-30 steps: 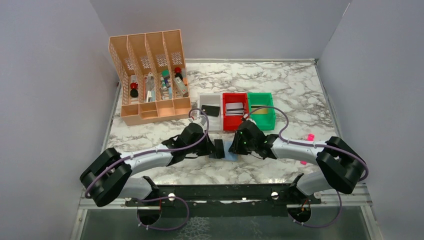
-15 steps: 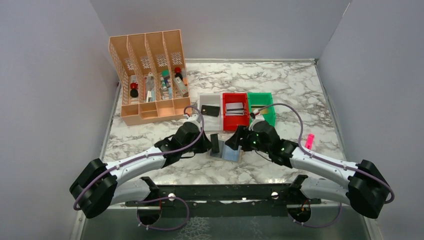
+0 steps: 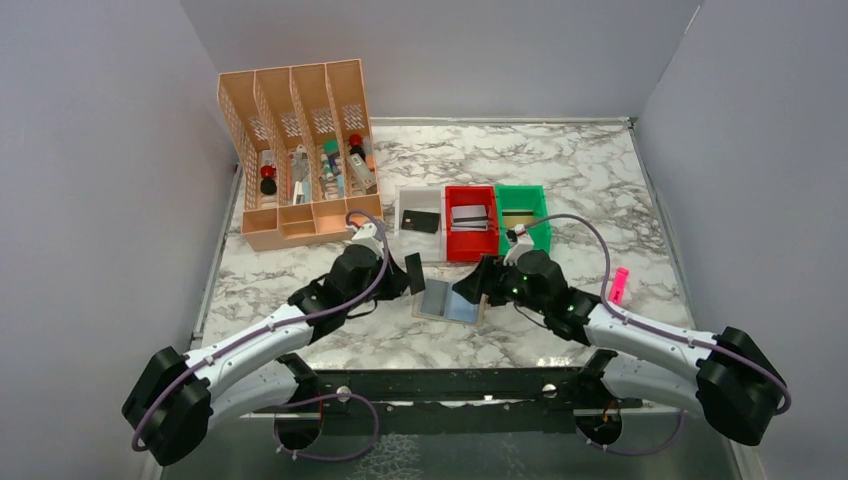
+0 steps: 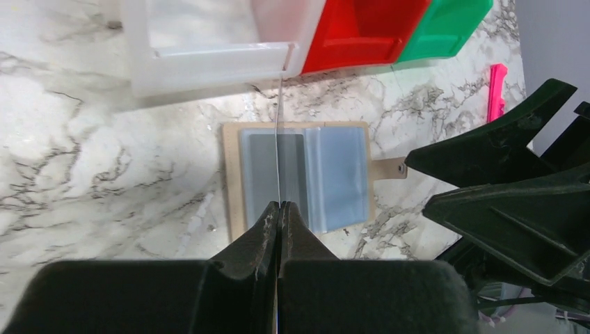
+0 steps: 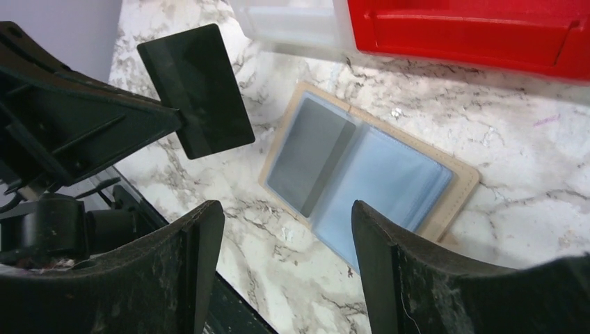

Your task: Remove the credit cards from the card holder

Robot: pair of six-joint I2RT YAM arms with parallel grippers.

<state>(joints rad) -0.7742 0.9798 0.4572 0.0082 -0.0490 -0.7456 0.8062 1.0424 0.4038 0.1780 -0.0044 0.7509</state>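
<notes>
- Left gripper [image 4: 280, 209]: clenched on the long edge of a thin black rectangular card [image 5: 196, 89]. The card is upright in the air, left of centre in the top view. Half a second ago it stands right over the holder; now it is drawn off leftward, clear of it.
- Right gripper [image 5: 285, 209]: jaws spread wide with nothing between them, poised just over the holder's right end. A second ago they sit far narrower, down at the holder.
- Flat bifold card holder, blue-grey panels with a tan border [image 3: 447, 300]: lies open on the white-veined marble table [image 3: 600, 180], centre of the top view, apart from both grippers.
- Dark grey card [image 5: 309, 156]: appears lodged in the holder's left pocket; the right pocket looks empty.
- White plastic bin [image 3: 421, 192], red bin [image 3: 470, 190] and green bin [image 3: 520, 189], upper centre: hold a second black card [image 3: 420, 221], silver-grey cards [image 3: 470, 216] and a gold-striped card [image 3: 518, 218].
- Meaning, as judged: this card is extracted and awaits setting down; one card is left to draw.
</notes>
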